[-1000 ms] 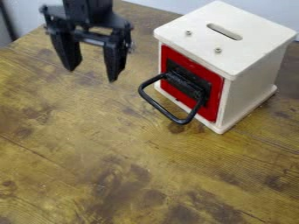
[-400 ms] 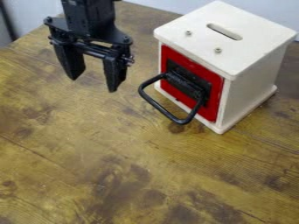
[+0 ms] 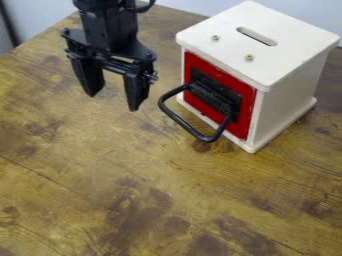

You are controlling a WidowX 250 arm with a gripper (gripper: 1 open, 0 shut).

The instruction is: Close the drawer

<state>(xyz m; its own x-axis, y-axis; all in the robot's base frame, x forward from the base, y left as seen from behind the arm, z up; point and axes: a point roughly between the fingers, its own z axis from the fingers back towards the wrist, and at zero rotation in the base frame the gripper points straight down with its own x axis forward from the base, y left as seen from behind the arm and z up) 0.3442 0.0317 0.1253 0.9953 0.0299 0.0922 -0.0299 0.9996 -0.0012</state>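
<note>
The red drawer [image 3: 198, 75] sits in a cream-white cube housing [image 3: 274, 55] at the right; its black front plate [image 3: 217, 98] juts slightly out and a large black loop handle [image 3: 187, 115] reaches toward the table's middle. My black gripper [image 3: 112, 93] hangs left of the handle, pointing down, its two fingers [image 3: 135, 92] spread apart with nothing between them. It is close to the handle but apart from it, a little above the wooden table [image 3: 120, 190].
The housing has a slot [image 3: 258, 37] and screws on top. Beyond the housing the table's far edge meets a pale wall, and a dark strip shows at the upper left.
The gripper has come lower and slightly right toward the handle, with a small roll of the wrist. Its fingers stay spread. The drawer has not moved.
</note>
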